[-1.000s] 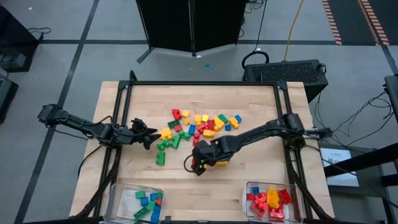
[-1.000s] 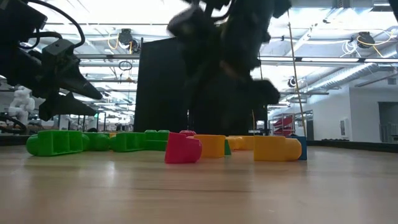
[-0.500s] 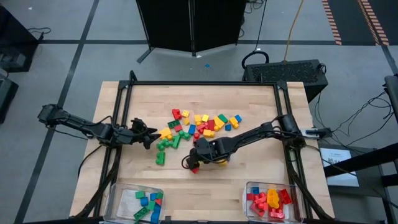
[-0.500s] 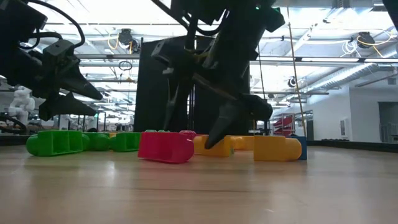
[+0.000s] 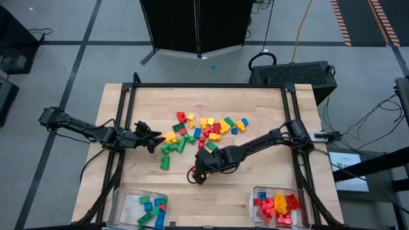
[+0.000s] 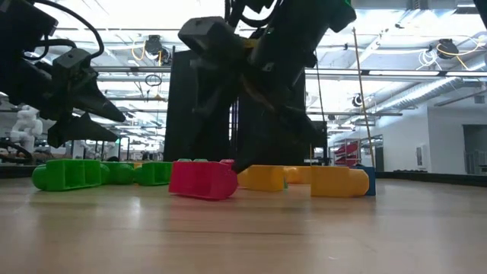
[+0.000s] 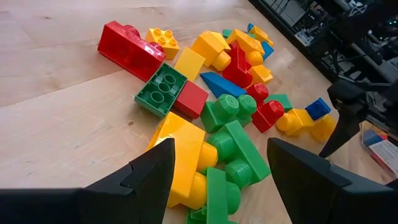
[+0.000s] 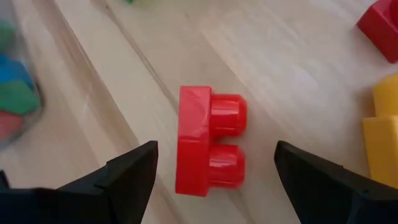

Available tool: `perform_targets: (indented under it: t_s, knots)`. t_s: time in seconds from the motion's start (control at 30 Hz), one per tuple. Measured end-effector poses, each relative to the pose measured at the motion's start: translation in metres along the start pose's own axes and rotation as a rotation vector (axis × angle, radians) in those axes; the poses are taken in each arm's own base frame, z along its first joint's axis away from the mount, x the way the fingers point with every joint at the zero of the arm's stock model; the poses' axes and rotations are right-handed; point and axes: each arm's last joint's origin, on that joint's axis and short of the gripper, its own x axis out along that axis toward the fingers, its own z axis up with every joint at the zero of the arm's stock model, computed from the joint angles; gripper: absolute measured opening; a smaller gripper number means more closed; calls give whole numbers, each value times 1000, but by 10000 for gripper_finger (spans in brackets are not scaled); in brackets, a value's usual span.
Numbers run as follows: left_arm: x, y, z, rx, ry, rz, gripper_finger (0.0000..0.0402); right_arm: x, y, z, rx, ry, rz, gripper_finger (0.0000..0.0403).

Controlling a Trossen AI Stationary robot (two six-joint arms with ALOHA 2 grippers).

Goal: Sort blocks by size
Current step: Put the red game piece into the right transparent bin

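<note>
A heap of red, yellow, green and blue studded blocks (image 5: 204, 128) lies at the middle of the table; it also shows in the left wrist view (image 7: 217, 87). A red two-stud block (image 8: 199, 140) lies on its side on the wood, apart from the heap on its near side (image 6: 202, 180). My right gripper (image 5: 197, 175) is open above it, one finger on either side (image 8: 214, 146), touching nothing. My left gripper (image 5: 153, 137) is open at the heap's left edge, in front of green and yellow blocks (image 7: 221, 146).
A clear bin (image 5: 146, 209) with green and blue blocks stands at the near left. A clear bin (image 5: 279, 207) with red and yellow blocks stands at the near right. A yellow block lies to the right of the red block. Bare wood lies between the bins.
My right gripper has gone toward the table's near edge and now stands over the red block with its fingers apart. In the first half second the red block shifted and turned on the wood; since then it has lain still.
</note>
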Motion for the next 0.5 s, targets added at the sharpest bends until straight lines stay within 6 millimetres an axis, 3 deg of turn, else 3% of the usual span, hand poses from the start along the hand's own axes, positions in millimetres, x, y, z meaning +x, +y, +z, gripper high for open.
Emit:
perform_targets:
  t_s: [0.3, 0.5]
  knots:
    - [0, 0, 0, 0, -1, 0, 255, 0, 4, 2, -67, -90, -1, 313]
    - [0, 0, 0, 1, 0, 2, 255, 18, 6, -4, -90, -71, 12, 313]
